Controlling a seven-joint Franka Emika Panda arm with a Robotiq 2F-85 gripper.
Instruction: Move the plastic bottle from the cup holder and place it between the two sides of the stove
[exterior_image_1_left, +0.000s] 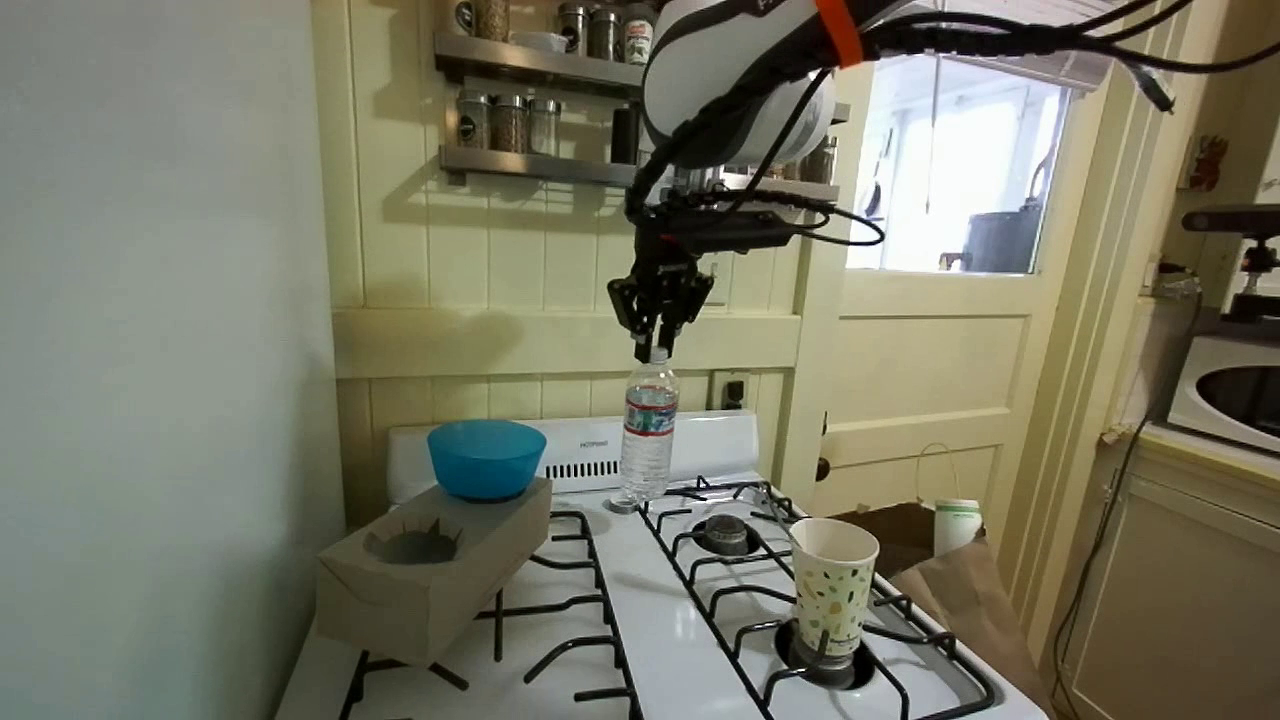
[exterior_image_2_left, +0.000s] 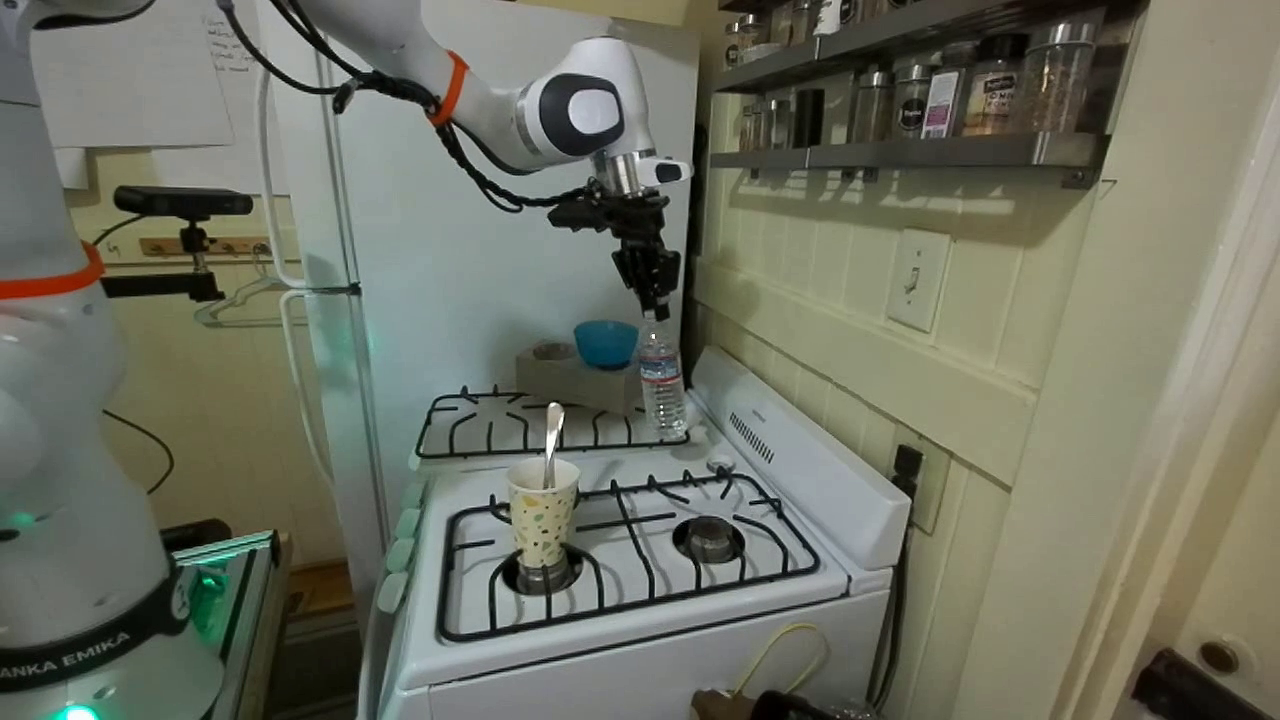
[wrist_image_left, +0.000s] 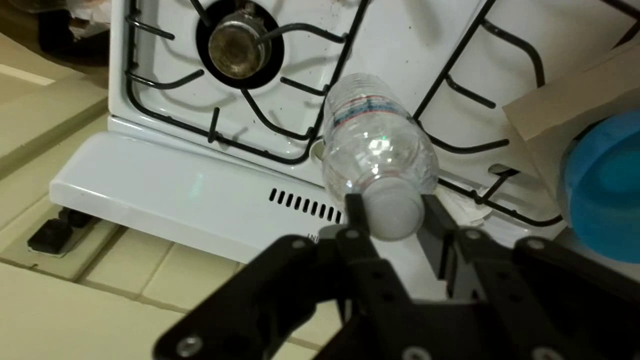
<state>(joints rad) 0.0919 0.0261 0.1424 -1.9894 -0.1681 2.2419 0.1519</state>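
Note:
The clear plastic bottle (exterior_image_1_left: 650, 435) is upright with a pale cap and a red-and-blue label; it also shows in an exterior view (exterior_image_2_left: 662, 375) and the wrist view (wrist_image_left: 377, 135). My gripper (exterior_image_1_left: 655, 350) is shut on its cap, one finger on each side, as the wrist view (wrist_image_left: 392, 215) shows. The bottle hangs near the back end of the white strip (exterior_image_1_left: 655, 610) of the stove (exterior_image_2_left: 480, 474); whether its base touches is unclear. The grey-beige cup holder (exterior_image_1_left: 400, 600) sits on one grate, beside the bottle, with one open well; it also shows in an exterior view (exterior_image_2_left: 570, 385).
A blue bowl (exterior_image_1_left: 487, 458) sits on the cup holder's back end. A printed paper cup (exterior_image_1_left: 834, 580) with a spoon (exterior_image_2_left: 552, 440) stands on the front burner of the opposite grate. The stove's backguard (exterior_image_2_left: 800, 450) and wall are close behind the bottle. Spice shelves (exterior_image_1_left: 540, 65) hang above.

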